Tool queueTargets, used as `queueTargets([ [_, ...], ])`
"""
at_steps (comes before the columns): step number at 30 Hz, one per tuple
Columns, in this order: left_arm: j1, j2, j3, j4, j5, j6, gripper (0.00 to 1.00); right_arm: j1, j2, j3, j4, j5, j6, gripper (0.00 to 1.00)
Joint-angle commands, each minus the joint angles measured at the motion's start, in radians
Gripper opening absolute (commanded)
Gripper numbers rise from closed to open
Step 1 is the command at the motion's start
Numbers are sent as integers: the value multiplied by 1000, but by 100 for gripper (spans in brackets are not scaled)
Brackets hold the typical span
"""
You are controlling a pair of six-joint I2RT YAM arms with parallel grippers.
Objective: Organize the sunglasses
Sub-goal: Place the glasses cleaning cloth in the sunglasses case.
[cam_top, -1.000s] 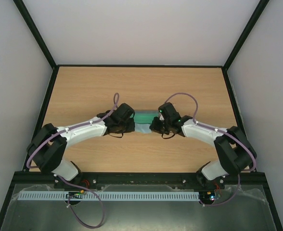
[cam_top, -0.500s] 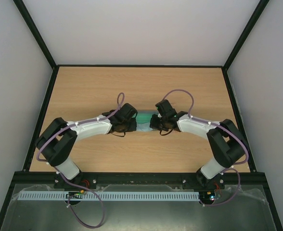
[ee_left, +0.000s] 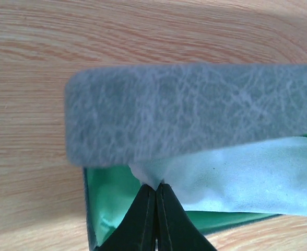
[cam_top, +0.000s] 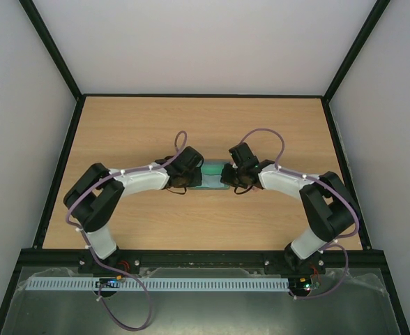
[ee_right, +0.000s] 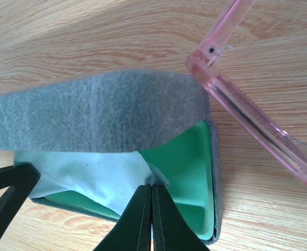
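The left gripper [ee_left: 156, 191] is pressing its two fingers fully together, and they are pinching a corner of the pale cloth [ee_left: 247, 178] at their tips. The right gripper [ee_right: 151, 191] is doing the same from the opposite end, its fingers closed flat against each other on the cloth's edge. The cloth is lying spread inside the grey case [ee_left: 195, 117], covering much of the green lining [ee_right: 187, 162]. The case's lid [ee_right: 91, 112] is hanging half open over it (blurred in both wrist views, being so close to the lens).

Past the right gripper, the sunglasses [ee_right: 246, 119] are lying on the wooden table [ee_left: 28, 52], outside the case and just beside its end. One slim pink arm is angling away over the wood. Whether the frame is touching the case I cannot tell.

From above, both arms are reaching inward to the middle of the table and meeting at the case. Only a strip of green is showing between them, and the sunglasses cannot be made out there.
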Motion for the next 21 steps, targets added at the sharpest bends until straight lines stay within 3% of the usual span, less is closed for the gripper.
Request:
queueTargets([
  [1, 9, 31, 37, 9, -15, 17, 2, -11, 18, 14, -32, 15, -21, 1],
  [21, 9, 86, 48, 5, 3, 23, 3, -21, 52, 10, -13, 4, -25, 1],
])
